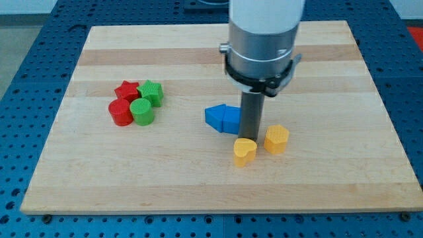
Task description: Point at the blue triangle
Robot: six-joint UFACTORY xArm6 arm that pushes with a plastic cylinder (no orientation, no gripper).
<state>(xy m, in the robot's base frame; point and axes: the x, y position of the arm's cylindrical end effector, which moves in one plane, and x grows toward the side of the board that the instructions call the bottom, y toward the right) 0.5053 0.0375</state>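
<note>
1. no fingers are carried; the arm ends in a dark rod, and nothing is held.
2. my tip [250, 138] is set down just right of the blue cube beside the blue triangle [222, 118], seemingly touching its right edge; contact cannot be confirmed.
3. the yellow heart [244, 151] is seen just below the tip, the yellow block [276, 139] to its right.
4. the red star [126, 89], red cylinder [120, 112], green star [151, 92] and green cylinder [142, 112] are clustered well apart at the view's left.
5. all rest on the wooden board [330, 178].
</note>
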